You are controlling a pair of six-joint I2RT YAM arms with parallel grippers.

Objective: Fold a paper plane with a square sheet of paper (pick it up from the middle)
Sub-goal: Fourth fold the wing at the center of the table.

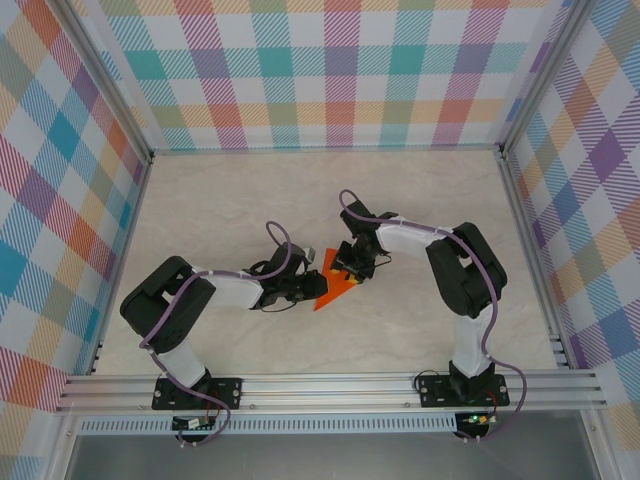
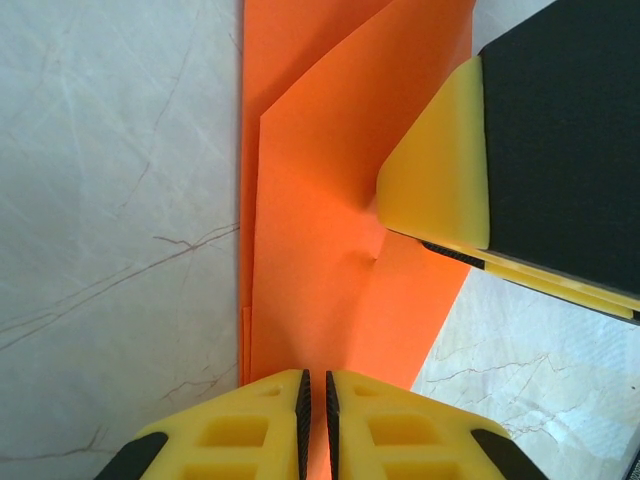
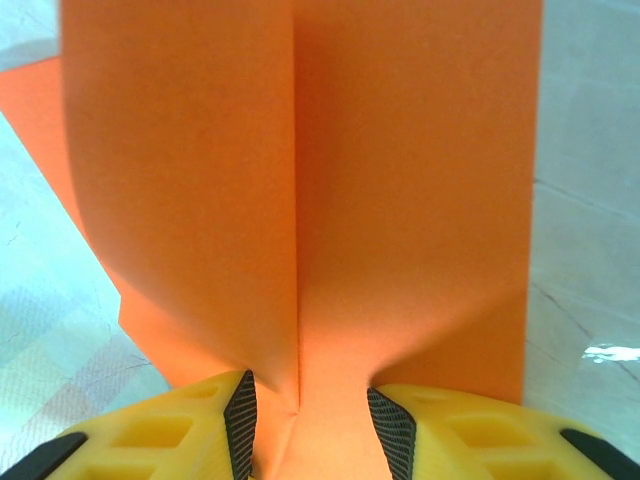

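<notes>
Two grippers at one folded orange sheet of paper, mid-table on the pale marbled table. At left, left gripper low at the sheet's near-left edge, jaws pinched almost together on the paper's layered edge. At right, right gripper on the sheet's far side, jaws narrowly parted, resting on the paper either side of the central crease. Beyond the workspace, checked walls.

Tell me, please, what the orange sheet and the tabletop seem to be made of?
Sheet: thin matte paper, judging by its sharp crease and soft curl where the right end effector presses on it. Tabletop: a smooth pale surface with fine marble-like veins, probably printed laminate rather than stone, though the look leaves that open.
</notes>
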